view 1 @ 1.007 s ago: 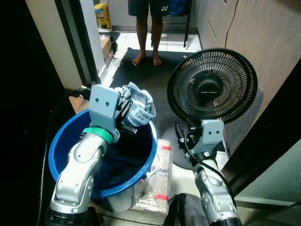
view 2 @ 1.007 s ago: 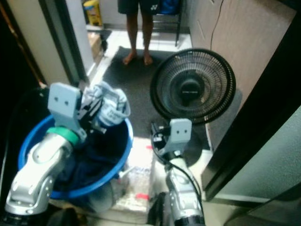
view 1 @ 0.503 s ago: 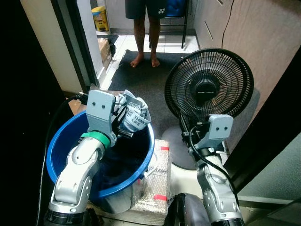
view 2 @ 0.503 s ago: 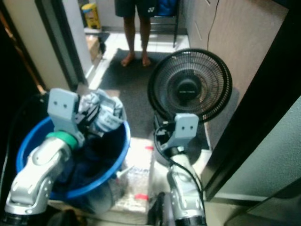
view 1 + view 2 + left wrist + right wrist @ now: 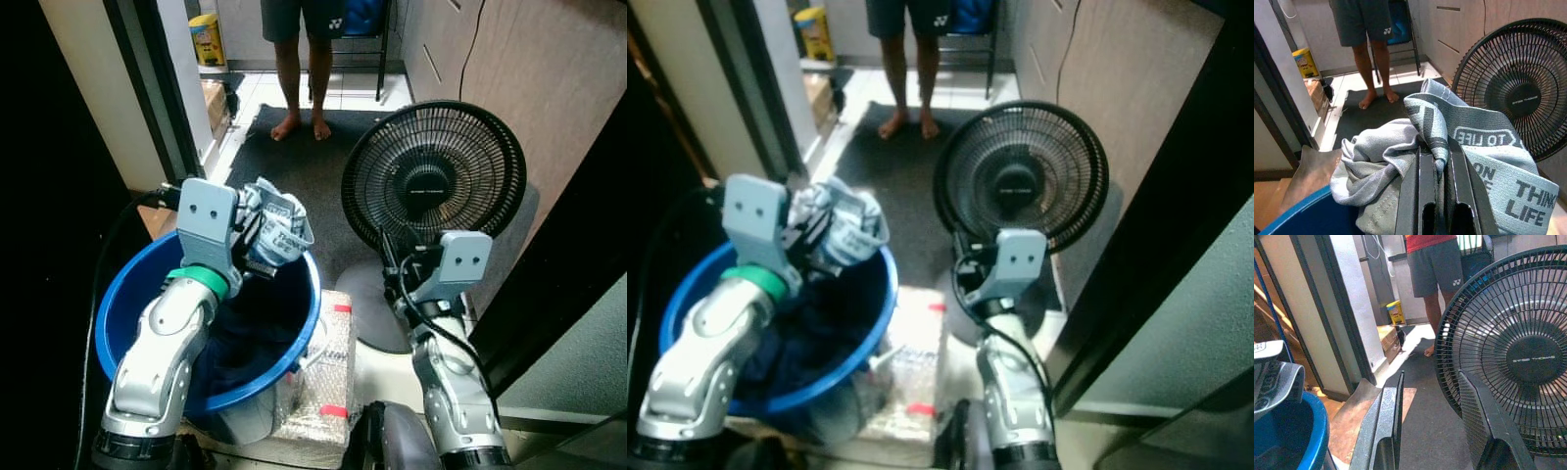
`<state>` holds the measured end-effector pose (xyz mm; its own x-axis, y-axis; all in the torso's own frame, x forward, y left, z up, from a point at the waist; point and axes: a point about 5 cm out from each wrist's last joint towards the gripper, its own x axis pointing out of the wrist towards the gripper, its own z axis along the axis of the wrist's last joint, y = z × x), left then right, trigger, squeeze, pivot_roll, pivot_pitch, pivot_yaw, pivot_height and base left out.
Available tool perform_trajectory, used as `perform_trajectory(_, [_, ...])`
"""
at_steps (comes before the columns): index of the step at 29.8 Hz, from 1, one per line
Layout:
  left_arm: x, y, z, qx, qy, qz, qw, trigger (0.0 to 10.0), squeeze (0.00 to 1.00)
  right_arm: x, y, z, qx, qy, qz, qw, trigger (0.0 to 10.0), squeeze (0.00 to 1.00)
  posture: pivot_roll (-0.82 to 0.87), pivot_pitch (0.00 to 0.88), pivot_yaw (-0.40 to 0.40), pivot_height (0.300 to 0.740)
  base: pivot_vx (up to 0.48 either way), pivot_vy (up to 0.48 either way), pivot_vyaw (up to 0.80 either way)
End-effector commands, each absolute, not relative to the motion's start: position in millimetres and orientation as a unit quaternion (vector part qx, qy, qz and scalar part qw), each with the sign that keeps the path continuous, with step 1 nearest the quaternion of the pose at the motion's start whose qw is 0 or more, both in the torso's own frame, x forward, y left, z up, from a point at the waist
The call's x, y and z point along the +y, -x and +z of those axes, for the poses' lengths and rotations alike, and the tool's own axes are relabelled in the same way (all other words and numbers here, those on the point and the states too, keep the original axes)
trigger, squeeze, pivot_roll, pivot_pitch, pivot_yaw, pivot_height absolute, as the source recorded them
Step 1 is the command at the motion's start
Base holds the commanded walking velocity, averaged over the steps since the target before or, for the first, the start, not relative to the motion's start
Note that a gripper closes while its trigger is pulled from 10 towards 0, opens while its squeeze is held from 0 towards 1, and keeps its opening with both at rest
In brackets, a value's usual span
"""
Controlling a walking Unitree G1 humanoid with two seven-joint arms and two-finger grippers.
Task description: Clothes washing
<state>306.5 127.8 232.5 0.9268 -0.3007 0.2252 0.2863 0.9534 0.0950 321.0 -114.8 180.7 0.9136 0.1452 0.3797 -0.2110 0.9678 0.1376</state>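
Observation:
A grey printed garment (image 5: 279, 227) hangs bunched above the far rim of the blue wash tub (image 5: 118, 294), which holds dark clothes (image 5: 250, 338). My left gripper (image 5: 1436, 196) is shut on the grey garment (image 5: 1474, 156), its fabric pinched between the two black fingers. Raised beside the tub, my right gripper (image 5: 1432, 423) stands open with nothing between its fingers, close in front of a black fan (image 5: 434, 176).
The black fan (image 5: 1528, 352) stands on the floor at the right. A person (image 5: 304, 59) stands barefoot on the dark mat ahead. A bubble-wrapped package (image 5: 328, 377) lies by the tub. A door frame (image 5: 147, 88) rises at the left, a wall at the right.
My left gripper has held the grey garment in about the same place. The right arm has risen and moved a little to the right, closer to the fan.

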Motion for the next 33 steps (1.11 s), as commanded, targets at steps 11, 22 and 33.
perform_trajectory(11, [130, -305, 225, -0.113, -0.038, -0.131, 0.984, 10.0, 0.00, -106, -323, 174, -0.165, -0.098, 0.110, 0.975, 10.0, 0.00, 0.00, 0.050, 0.037, 0.565, 0.000, 0.000, 0.00])
perform_trajectory(22, [122, -306, 219, -0.105, -0.028, -0.146, 0.983, 10.0, 0.00, -110, -320, 176, -0.171, -0.085, 0.107, 0.976, 10.0, 0.00, -0.10, 0.069, 0.063, 0.609, 0.000, 0.000, 0.00])
perform_trajectory(33, [120, -311, 223, -0.110, -0.031, -0.154, 0.981, 10.0, 0.00, -113, -315, 172, -0.168, -0.086, 0.100, 0.977, 10.0, 0.00, -0.11, 0.071, 0.076, 0.653, 0.000, 0.000, 0.00])
